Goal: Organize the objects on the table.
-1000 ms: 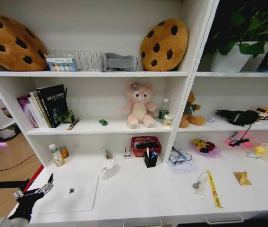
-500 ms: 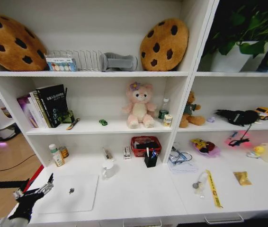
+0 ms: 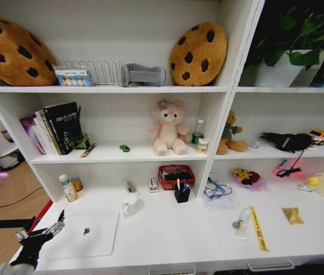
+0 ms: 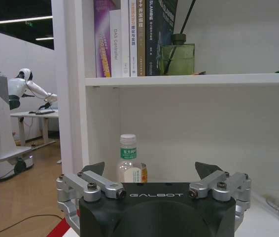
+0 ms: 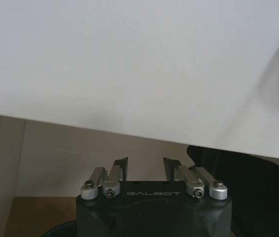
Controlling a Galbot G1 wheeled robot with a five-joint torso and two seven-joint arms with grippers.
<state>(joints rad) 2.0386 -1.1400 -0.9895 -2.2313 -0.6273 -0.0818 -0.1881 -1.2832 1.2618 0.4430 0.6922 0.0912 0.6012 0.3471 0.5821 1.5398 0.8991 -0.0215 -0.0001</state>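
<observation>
White table bears yellow strip lying front-to-back; left gripper spread.

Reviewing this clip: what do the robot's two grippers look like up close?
Both look alike: the left gripper and right gripper each have a black body lettered GALBOT, silver metal linkages fastened with screws, and two dark wedge-shaped fingertips. In the head view the left gripper appears black and silver.

laptop silver, closed, flat, lower left | yellow strip lower right | packet beside it | table white
</observation>
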